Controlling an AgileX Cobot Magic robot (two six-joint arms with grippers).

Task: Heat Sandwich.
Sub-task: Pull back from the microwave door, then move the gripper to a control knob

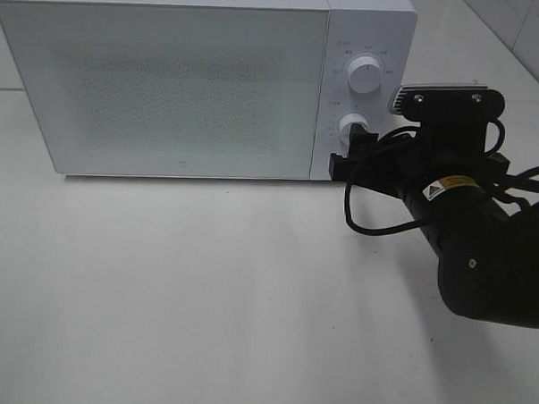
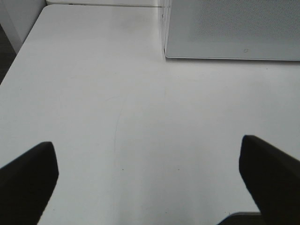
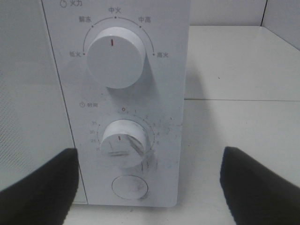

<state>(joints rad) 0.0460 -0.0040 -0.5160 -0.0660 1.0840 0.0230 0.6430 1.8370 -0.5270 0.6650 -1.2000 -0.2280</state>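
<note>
Three views of one moment. You see the white box-shaped microwave oven (image 1: 167,81) on the white counter (image 1: 203,297) with its door shut. Your right end effector (image 3: 150,187) faces the oven's control panel, jaws spread wide on either side of the lower white timer dial (image 3: 124,143) and clear of it. The white power dial (image 3: 116,56) sits above. Your left end effector (image 2: 150,183) hangs over the counter, out from the oven's door-side front corner, jaws likewise spread. You cannot tell where the sandwich lies.
</note>
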